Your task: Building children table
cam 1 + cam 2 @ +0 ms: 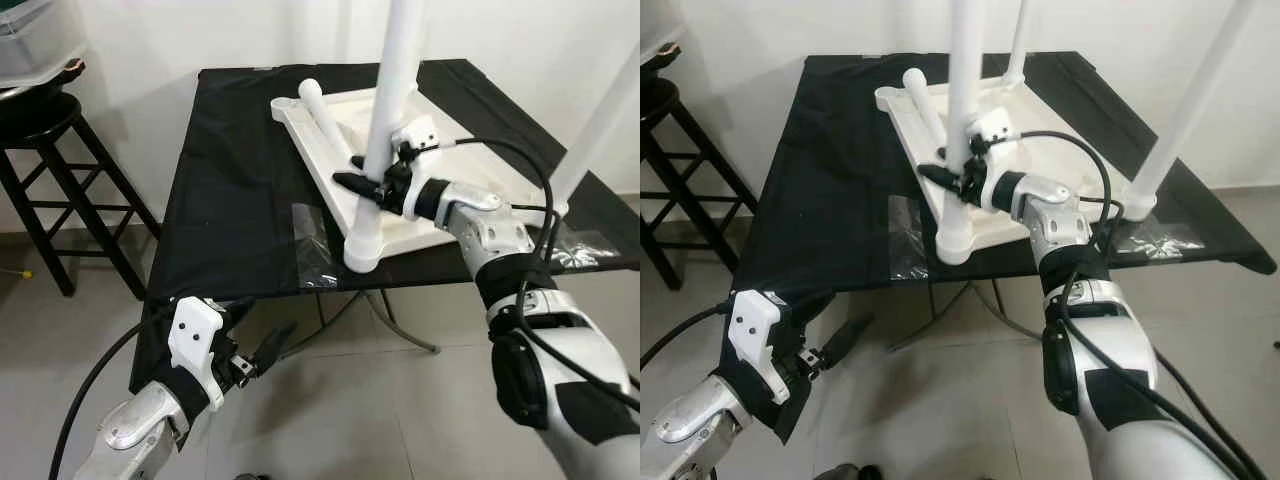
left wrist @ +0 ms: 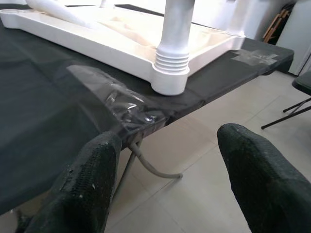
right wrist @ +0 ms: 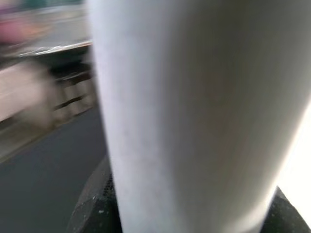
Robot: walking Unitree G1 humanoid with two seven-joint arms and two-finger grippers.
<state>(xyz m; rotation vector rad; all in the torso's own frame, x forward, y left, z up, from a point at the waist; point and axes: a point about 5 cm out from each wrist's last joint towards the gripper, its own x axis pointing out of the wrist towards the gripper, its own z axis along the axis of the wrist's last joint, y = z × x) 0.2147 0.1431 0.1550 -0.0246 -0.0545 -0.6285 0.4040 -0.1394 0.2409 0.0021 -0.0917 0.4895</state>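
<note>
- A plain room in a home, by the look of it: pale tiled floor and bare white wall.
- A folding table under a black cloth stands against the wall.
- A dark wooden stool stands beside it.

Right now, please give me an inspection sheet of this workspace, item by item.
Surface: folding table under black cloth.
Job's things: upturned white plastic tabletop; three upright white legs, near one; one loose leg lying on it.
Clutter: clear tape.
Hands: right hand shut on near leg; left hand open, low, beside table edge.
Cables: black cable along right arm.
Surroundings: black wooden stool, tiled floor.
</note>
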